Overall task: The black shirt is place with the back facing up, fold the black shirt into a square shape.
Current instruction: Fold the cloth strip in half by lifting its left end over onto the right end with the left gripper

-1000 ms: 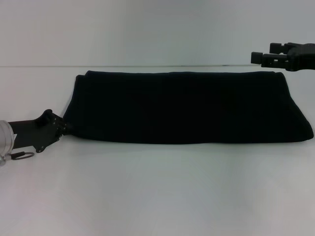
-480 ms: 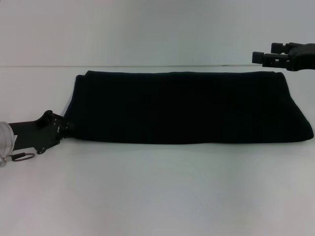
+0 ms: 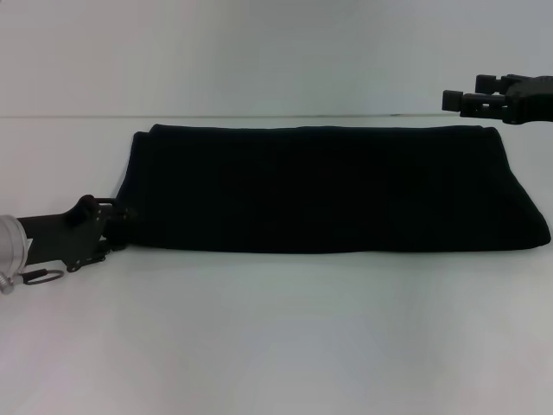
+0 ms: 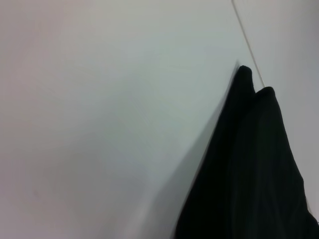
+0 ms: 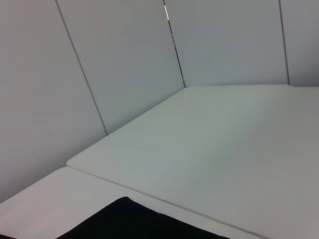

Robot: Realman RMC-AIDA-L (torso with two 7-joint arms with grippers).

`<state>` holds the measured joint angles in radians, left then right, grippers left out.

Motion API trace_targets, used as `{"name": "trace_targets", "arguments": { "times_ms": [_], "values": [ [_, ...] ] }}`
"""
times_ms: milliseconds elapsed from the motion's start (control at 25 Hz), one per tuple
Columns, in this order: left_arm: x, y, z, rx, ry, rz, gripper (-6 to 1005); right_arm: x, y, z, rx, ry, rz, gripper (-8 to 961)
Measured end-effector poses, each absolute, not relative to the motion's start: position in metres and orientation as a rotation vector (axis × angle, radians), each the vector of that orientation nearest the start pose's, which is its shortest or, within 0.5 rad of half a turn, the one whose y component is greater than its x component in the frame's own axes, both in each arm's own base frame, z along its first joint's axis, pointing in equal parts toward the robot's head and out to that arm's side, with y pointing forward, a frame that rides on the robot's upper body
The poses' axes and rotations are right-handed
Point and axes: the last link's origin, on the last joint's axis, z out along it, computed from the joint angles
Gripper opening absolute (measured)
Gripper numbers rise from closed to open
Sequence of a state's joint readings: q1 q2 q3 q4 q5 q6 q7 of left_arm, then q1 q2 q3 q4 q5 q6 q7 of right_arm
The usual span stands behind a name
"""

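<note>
The left gripper (image 3: 119,226) sits low at the near left corner of the shirt (image 3: 333,190), its black fingertips touching the cloth's edge; whether they pinch the fabric or merely press against it cannot be told. The shirt lies folded into a long flat band across the middle of the white table (image 3: 276,337), stretching from near the left edge toward the right one (two layered corners (image 4: 249,87) show in the left wrist view). The right gripper (image 3: 454,100) hangs above the table's far right side, just beyond the shirt's far right corner and clear of it, holding nothing, its jaws open, though the width of their gap is unreadable.
</note>
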<state>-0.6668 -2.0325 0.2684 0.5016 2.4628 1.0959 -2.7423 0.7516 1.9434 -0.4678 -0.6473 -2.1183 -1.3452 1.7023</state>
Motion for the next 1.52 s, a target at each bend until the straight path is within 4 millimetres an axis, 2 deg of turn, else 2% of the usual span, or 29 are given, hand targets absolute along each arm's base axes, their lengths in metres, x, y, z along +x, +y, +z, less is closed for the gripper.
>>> {"name": "trace_targets", "arguments": {
  "times_ms": [40, 440, 800, 1000, 1240, 1400, 1520],
  "values": [
    [-0.3362, 0.3789, 0.0174, 1.769, 2.915, 0.925, 542, 0.2420, 0.4268, 0.0836, -2.390, 0.836, 0.643, 914],
    [-0.3342, 0.3811, 0.0188, 1.762, 2.906, 0.958, 536, 0.2423, 0.4272, 0.0838, -2.387, 0.835, 0.642, 914],
    [-0.3368, 0.3797, 0.0177, 1.811, 2.906, 0.929, 459, 0.2423, 0.4271, 0.0837, -2.387, 0.838, 0.643, 913],
    [-0.3370, 0.3794, 0.0173, 1.816, 2.905, 0.925, 224, 0.2423, 0.4271, 0.0837, -2.387, 0.838, 0.643, 912],
    [-0.3381, 0.3784, 0.0171, 1.837, 2.900, 0.917, 25, 0.2425, 0.4267, 0.0829, -2.388, 0.836, 0.642, 912],
    [-0.3392, 0.3775, 0.0176, 1.910, 2.868, 0.922, 24, 0.2423, 0.4256, 0.0796, -2.391, 0.838, 0.646, 912],
    [-0.3406, 0.3760, 0.0181, 2.028, 2.811, 0.925, 24, 0.2410, 0.4247, 0.0759, -2.392, 0.843, 0.661, 912]
  ]
}}
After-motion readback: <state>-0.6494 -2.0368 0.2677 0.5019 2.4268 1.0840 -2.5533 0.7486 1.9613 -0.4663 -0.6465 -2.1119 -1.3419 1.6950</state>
